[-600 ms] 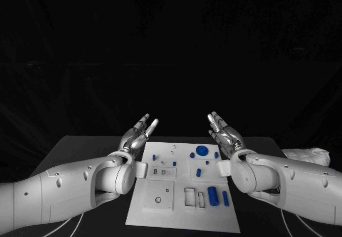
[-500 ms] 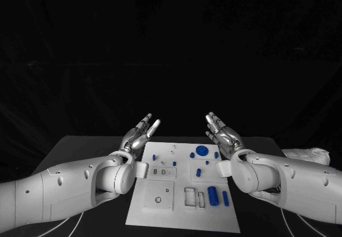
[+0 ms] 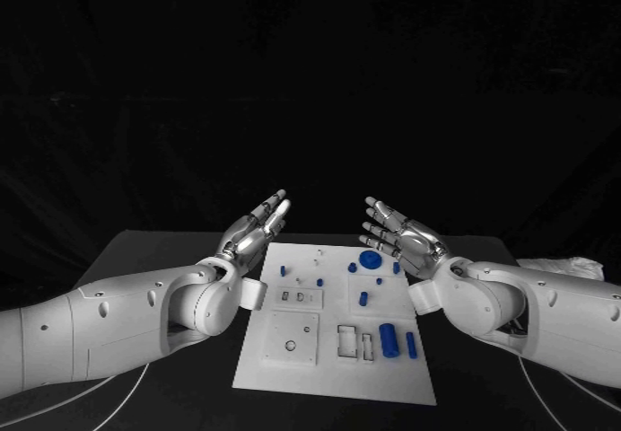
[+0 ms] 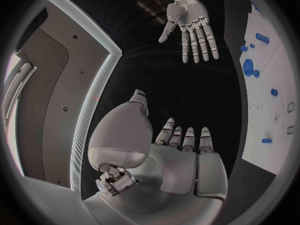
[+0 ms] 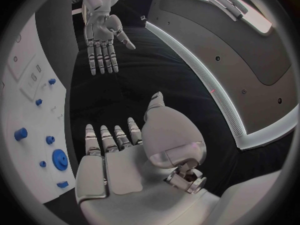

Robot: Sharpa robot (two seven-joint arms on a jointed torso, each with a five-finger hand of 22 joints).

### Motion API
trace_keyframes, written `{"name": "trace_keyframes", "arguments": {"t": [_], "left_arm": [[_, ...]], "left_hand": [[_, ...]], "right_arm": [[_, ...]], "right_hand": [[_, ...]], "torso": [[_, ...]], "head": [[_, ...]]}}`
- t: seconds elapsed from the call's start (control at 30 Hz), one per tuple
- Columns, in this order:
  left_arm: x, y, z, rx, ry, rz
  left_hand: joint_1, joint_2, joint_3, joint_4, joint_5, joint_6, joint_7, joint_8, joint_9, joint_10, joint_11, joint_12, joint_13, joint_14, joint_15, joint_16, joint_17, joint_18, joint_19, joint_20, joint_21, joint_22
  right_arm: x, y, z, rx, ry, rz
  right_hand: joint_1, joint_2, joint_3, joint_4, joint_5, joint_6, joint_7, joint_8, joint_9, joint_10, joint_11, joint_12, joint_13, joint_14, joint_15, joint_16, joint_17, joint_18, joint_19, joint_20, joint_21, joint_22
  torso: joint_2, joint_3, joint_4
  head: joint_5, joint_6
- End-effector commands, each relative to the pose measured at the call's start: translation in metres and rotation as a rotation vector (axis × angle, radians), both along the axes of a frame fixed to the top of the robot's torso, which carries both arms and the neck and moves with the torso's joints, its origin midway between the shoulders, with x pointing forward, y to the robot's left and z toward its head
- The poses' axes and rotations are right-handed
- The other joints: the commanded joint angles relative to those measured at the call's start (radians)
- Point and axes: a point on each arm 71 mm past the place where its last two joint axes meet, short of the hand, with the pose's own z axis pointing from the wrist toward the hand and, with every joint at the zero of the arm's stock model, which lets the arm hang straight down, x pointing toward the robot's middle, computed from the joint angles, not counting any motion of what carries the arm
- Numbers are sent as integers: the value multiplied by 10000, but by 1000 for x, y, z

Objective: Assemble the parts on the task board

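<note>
1. Spanning the lower middle of the head view, the black table [image 3: 155, 247] carries the white rectangular task board [image 3: 292, 373] at its centre, between the two arms.
2. The white left arm [image 3: 91, 328] enters from one side of the board; the white right arm [image 3: 550, 310] enters from the other. Both are raised above the table.
3. The silver many-fingered left hand [image 3: 257, 231] hovers at the far left corner of the board, palm turned inward. Its fingers [image 4: 187, 137] are straight, spread only slightly, and hold nothing; they touch nothing.
4. The silver many-fingered right hand [image 3: 398, 237] hovers at the far right corner of the board, palm facing the left hand. Its fingers [image 5: 109, 137] are extended and a little apart, empty, clear of every part.
5. The two hands are well apart, with the far end of the board between them.
6. The small blue parts lie on the board: a round blue disc [image 3: 371, 260] near the far edge, a thick blue cylinder [image 3: 389, 338] with a slimmer blue peg [image 3: 412, 345] just beside it toward the near right, and several small blue studs [image 3: 363, 299] between.
7. White rectangular recesses [image 3: 349, 341] sit just left of the cylinder.
8. No readable writing or label can be made out on the board.
</note>
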Motion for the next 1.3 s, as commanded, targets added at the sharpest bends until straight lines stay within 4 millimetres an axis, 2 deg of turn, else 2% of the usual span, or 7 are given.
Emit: {"name": "trace_keyframes", "arguments": {"t": [0.03, 0.27, 0.47, 0.63, 0.73, 0.8, 1.3], "left_arm": [[-5, -8, 5, -175, -481, -978], [-16, -3, 13, 174, -691, -1504], [-23, 11, 27, 173, -486, -1202], [-26, 20, 40, 87, -336, -917], [-26, 23, 47, 69, -362, -890], [-25, 23, 52, 54, -432, -906], [-20, 14, 76, 232, -1075, -1400]], "left_hand": [[458, 512, -104, -12, 216, 254, 237, 55, 33, 1, 249, -34, -17, -7, 346, -36, -15, 169, 15, 808, -19, -256], [1791, 1166, -709, -8, 1608, 931, 574, 167, 93, 1, 512, -34, -17, 79, 715, 88, 51, 168, 331, 1271, 251, -91], [2158, 1363, -932, -3, 2166, 1227, 702, 235, 114, 12, 598, -29, -12, 54, 773, 63, 34, 129, 138, 1407, 99, -185], [2309, 1445, -1044, -7, 2459, 1246, 712, 244, 114, 16, 605, -27, -10, 28, 834, 26, 15, 169, 177, 1376, 135, -165], [2501, 1478, -1100, -9, 2708, 1262, 686, 251, 115, 1, 563, -34, -17, 2, 939, -19, -7, 171, 195, 1391, 151, -158], [2557, 1498, -1121, -7, 2788, 1270, 686, 254, 116, 1, 554, -34, -17, 4, 977, -16, -6, 171, 207, 1406, 162, -152], [2814, 1633, -1228, -2, 3221, 1596, 814, 346, 152, 1, 635, -34, -17, 31, 1137, 25, 11, 168, 248, 1521, 200, -137]], "right_arm": [[-7, 5, 1, 347, 218, 1499], [-12, 5, 17, -910, 172, 3457], [-17, 9, 47, -4944, 153, 7287], [-13, 7, 80, -10221, -1878, 8050], [-7, 6, 99, -13280, -3832, 7347], [-3, 7, 112, -15042, -5427, 6486], [31, 9, 121, -16010, -11552, 1490]], "right_hand": [[595, 66, 189, -323, 990, 1643, 395, 576, 420, 480, 318, 742, 360, 1209, 79, 798, 714, 118, 1300, 25, 784, 432], [3353, -133, 1490, -2493, 5153, 3372, 786, 2112, 1380, 3800, 1218, 4607, 2234, 7112, -265, 5345, 3430, 183, 7045, -8, 3892, 1838], [2376, -652, 891, -2021, 2682, 3177, 252, 2156, 1794, 3480, 1336, 5272, 2980, 5308, 254, 5642, 4473, 198, 7909, 133, 3980, 1883], [2841, -779, 1090, -2598, 2871, 3893, 542, 2226, 2143, 4999, 1111, 6002, 3542, 8019, -549, 7393, 5459, 146, 10561, -791, 5810, 2882], [2673, -1011, 1529, -2449, 2171, 4483, 764, 2084, 2324, 6640, 811, 5291, 3176, 10686, -1042, 9964, 6774, -1141, 14260, -1273, 13529, 12562], [2669, -1391, 2066, -2397, 2384, 4731, 769, 1863, 2431, 7531, 629, 4619, 2902, 11781, -1161, 11262, 8023, -1405, 14702, -1339, 14755, 14357], [2409, -2259, 4525, -2207, 2944, 5702, 852, 1930, 3187, 8627, 170, 4602, 3375, 13798, -1614, 13229, 10848, -1624, 15287, -1684, 15338, 15478]], "torso": [[19, 7, 36], [215, 12, 79], [565, -11, 160], [897, -24, 297], [1069, -24, 415], [1185, -24, 508], [1572, -50, 752]], "head": [[-67, -237], [-10, -816], [18, -1059], [-105, -1018], [-237, -951], [-319, -932], [-516, -813]]}}
